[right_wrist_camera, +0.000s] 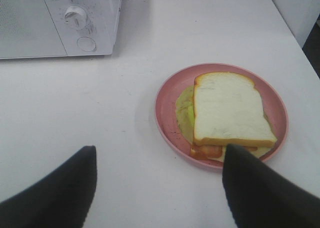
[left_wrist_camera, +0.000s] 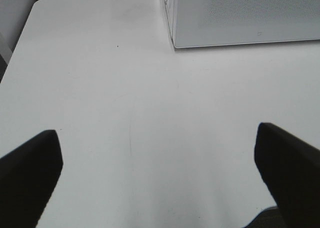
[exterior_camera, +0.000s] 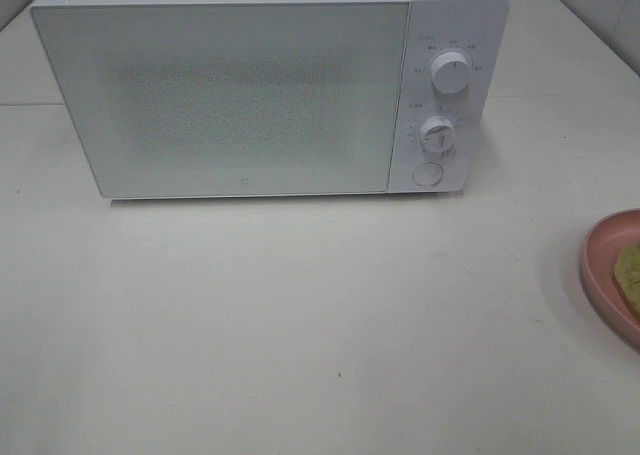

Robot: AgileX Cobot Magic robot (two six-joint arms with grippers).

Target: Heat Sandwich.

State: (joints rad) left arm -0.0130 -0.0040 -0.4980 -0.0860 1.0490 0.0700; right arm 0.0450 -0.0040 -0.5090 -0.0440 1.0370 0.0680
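Note:
The sandwich (right_wrist_camera: 227, 115), pale bread over yellow-green and reddish filling, lies on a round pink plate (right_wrist_camera: 167, 95). In the high view only the plate's edge (exterior_camera: 598, 260) and a bit of the sandwich (exterior_camera: 630, 270) show at the far right. A white microwave (exterior_camera: 250, 85) stands at the back with its door closed. My right gripper (right_wrist_camera: 159, 183) is open, hovering just short of the plate, one finger (right_wrist_camera: 260, 188) overlapping the plate's near rim. Over bare table in front of the microwave's corner (left_wrist_camera: 240, 17), my left gripper (left_wrist_camera: 160, 178) is wide open and empty.
The microwave's panel carries two knobs (exterior_camera: 452, 73) (exterior_camera: 437, 132) and a round button (exterior_camera: 428, 173). White table (exterior_camera: 300, 315) stretches in front of it. The table's edge and a wall show beyond the plate (right_wrist_camera: 295, 12).

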